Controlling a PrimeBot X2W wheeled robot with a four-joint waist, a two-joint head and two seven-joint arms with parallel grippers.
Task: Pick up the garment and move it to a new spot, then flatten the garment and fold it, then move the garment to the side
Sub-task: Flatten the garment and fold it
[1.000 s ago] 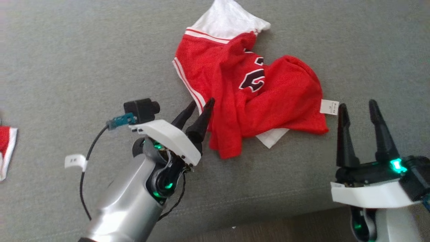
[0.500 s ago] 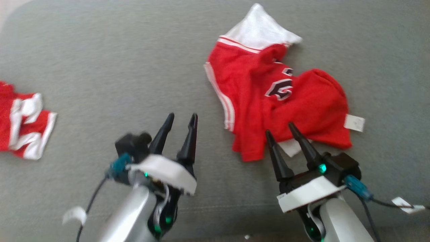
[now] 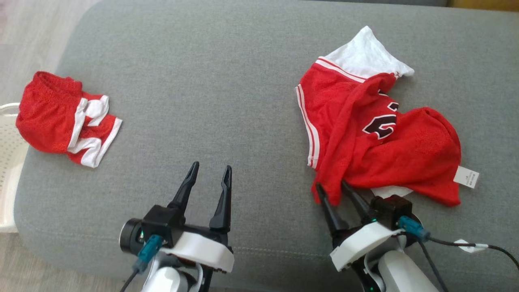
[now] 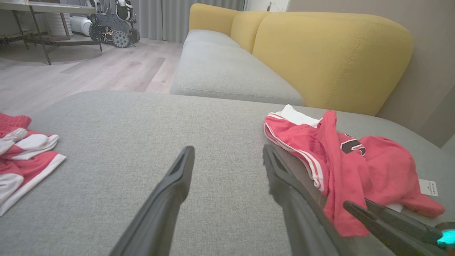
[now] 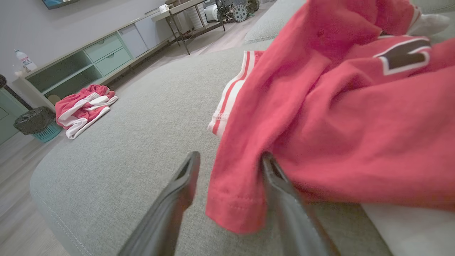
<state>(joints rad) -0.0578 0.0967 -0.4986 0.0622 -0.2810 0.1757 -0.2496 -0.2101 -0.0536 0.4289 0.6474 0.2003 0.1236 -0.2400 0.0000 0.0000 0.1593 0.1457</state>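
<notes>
Right gripper: parted, straddling bottom corner of crumpled red mesh jersey on grey fabric sofa cushion. Left gripper: spread wide, empty.

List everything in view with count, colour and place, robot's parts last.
jersey: one, red with white trim, crumpled on the cushion's right part
tag: one, white, at the jersey's right edge
bundled garment: one, red and white, on the cushion's left end
cushion: one, grey, under both garments
basket: one, white, perforated, beside the cushion's left end
sofa back: one, yellow, behind the cushion
left end effector: one, dark fingers, open, near the cushion's front edge, apart from both garments
right end effector: one, dark fingers, open astride the jersey's near corner
</notes>
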